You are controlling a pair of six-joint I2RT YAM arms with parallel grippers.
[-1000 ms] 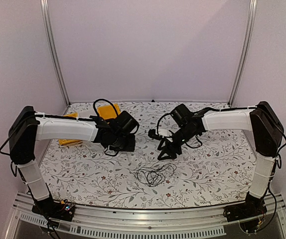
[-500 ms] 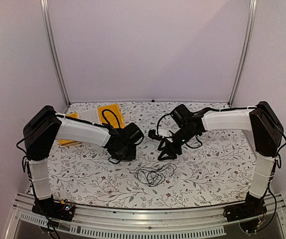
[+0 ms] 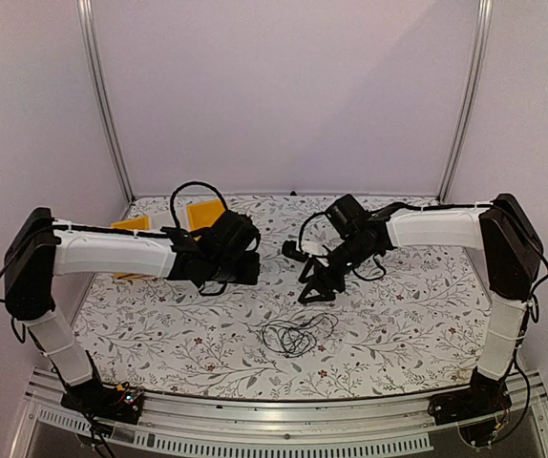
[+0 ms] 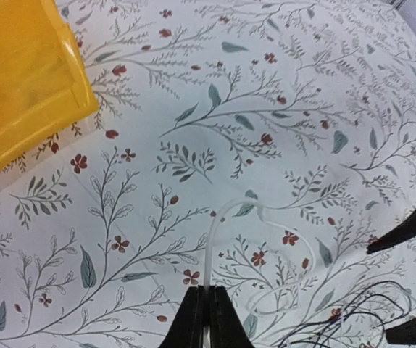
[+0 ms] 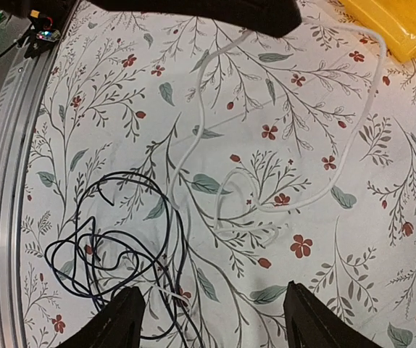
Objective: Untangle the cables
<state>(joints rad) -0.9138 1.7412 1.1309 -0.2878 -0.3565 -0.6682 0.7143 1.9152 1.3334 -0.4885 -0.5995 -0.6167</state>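
The cables include a loose tangle of thin black wires (image 3: 296,336) on the flowered table, near the front middle. The right wrist view shows this tangle (image 5: 114,254) below and left of my right gripper (image 5: 214,290), which hangs open above the table with nothing between its fingers. A thin white cable (image 4: 208,254) curls over the table and runs up into my left gripper (image 4: 206,290), which is shut on it. The same white cable (image 5: 201,101) rises toward the left gripper's dark body (image 5: 193,11). From above, my left gripper (image 3: 243,271) and right gripper (image 3: 314,289) face each other behind the tangle.
A yellow bin (image 3: 202,215) stands at the back left of the table, beside another yellow piece (image 3: 131,226); the left wrist view has it (image 4: 27,72) at the upper left. The metal rail (image 3: 284,431) runs along the table's front edge.
My left gripper has gone from open to shut on the white cable, and it rose a little. The right gripper opened a little wider and barely moved.
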